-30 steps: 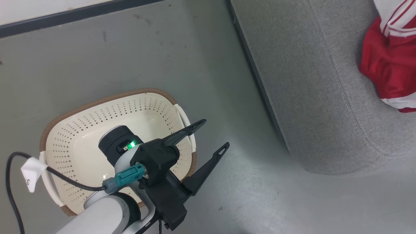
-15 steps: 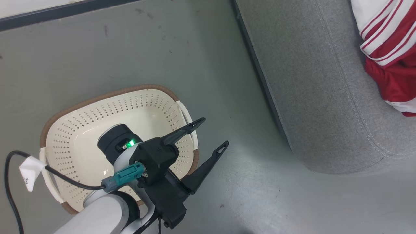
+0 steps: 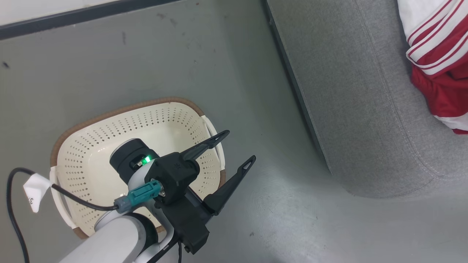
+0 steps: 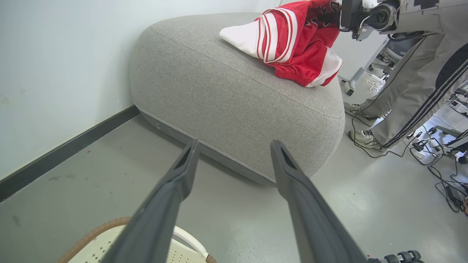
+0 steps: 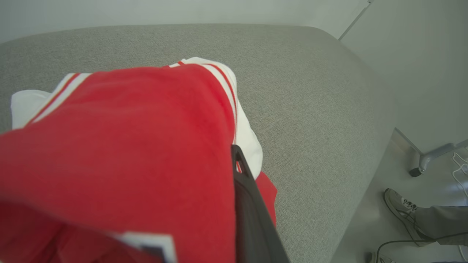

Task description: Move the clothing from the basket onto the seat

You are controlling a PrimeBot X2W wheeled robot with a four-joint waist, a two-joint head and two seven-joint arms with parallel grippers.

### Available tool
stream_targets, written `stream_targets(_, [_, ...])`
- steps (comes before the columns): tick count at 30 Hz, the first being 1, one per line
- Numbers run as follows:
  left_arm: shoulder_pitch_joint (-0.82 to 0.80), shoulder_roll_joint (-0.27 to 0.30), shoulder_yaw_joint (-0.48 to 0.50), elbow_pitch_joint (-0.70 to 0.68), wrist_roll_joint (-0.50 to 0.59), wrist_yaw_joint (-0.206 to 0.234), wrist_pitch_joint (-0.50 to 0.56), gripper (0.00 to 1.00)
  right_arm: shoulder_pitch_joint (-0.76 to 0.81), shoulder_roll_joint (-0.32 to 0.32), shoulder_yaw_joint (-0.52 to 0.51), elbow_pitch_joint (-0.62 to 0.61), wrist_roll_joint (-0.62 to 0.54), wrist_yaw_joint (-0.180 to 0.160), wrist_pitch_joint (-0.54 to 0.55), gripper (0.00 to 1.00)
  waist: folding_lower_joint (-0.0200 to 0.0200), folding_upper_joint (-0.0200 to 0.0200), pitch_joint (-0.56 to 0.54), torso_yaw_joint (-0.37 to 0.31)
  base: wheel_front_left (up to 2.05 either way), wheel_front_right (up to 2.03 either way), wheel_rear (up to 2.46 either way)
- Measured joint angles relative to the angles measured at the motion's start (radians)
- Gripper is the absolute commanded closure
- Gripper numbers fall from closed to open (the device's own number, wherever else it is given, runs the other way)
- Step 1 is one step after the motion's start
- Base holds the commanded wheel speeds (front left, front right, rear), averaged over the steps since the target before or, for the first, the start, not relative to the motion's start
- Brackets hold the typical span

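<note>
The cream basket (image 3: 124, 109) stands on the grey floor at lower left, and the part of its inside that shows is bare. My left gripper (image 3: 239, 147) hangs open over its right rim, holding nothing; its fingers (image 4: 234, 144) point toward the grey seat (image 4: 219, 91). The red and white clothing (image 3: 438, 84) lies on the seat (image 3: 347, 91) at the far right. In the right wrist view the clothing (image 5: 128, 146) drapes over my right gripper (image 5: 236, 153), which is shut on it above the seat (image 5: 310, 91). One finger is hidden by fabric. The basket's rim (image 4: 95, 233) shows at the bottom of the left wrist view.
A person's legs (image 4: 413, 91) in grey striped trousers and sports shoes stand beside the seat's far end. Cables (image 4: 438, 171) trail on the floor there. A white wall with a dark baseboard (image 3: 73, 16) runs behind the basket.
The head view has shifted a little. The clothing on the seat has changed shape, with more of its striped white panel showing. My left gripper stays open over the basket.
</note>
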Motion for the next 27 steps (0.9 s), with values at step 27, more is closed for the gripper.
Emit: stream_targets(27, [0.066, -0.027, 0.015, 0.107, -0.032, 0.0, -0.108, 0.0, 0.107, 0.029, 0.068, 0.011, -0.018, 0.075, 0.069, 0.0, -0.0001, -0.0003, -0.195, -0.024, 0.0, 0.0, 0.0])
